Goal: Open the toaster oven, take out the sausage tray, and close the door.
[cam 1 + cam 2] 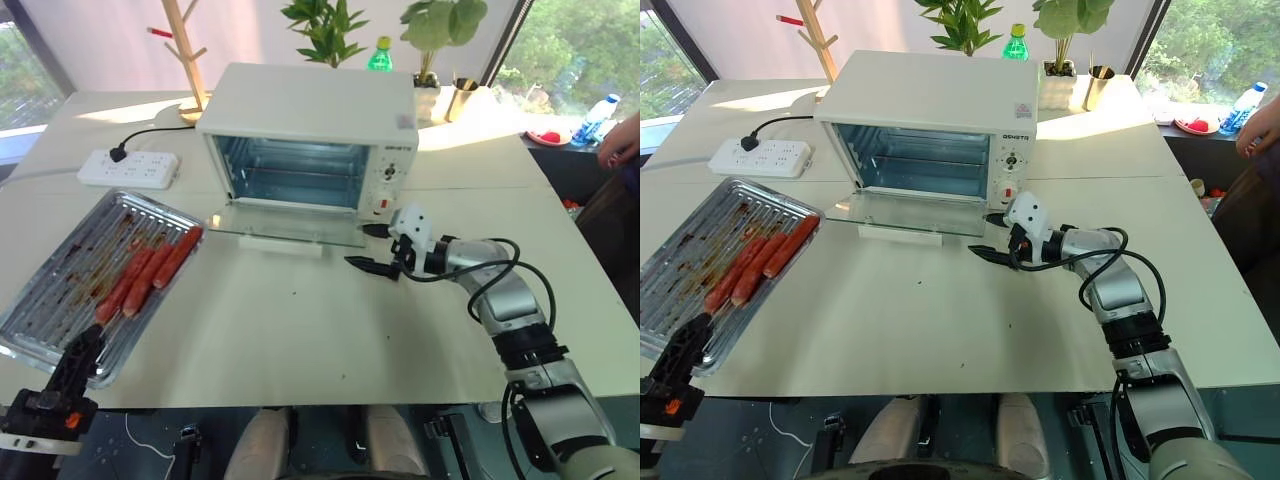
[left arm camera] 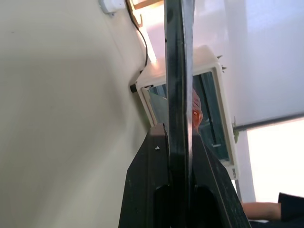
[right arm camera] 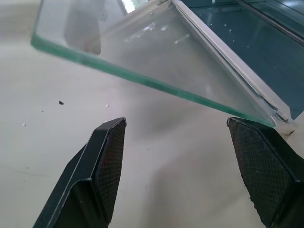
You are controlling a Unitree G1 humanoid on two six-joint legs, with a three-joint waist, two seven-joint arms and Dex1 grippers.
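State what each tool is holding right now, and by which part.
The left tool is shut on the sausage tray, gripping its near rim. The right tool is open, holding nothing.

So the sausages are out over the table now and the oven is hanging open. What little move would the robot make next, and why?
Probably ease the right end effector forward under the door to lift it shut. The sausage tray is held above the table, its edge clamped in the left end effector, while the toaster oven stands open and the right fingers are spread just before the glass edge.

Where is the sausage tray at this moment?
The sausage tray is held above the table's left side, out of the toaster oven, its near edge clamped by the left hand.
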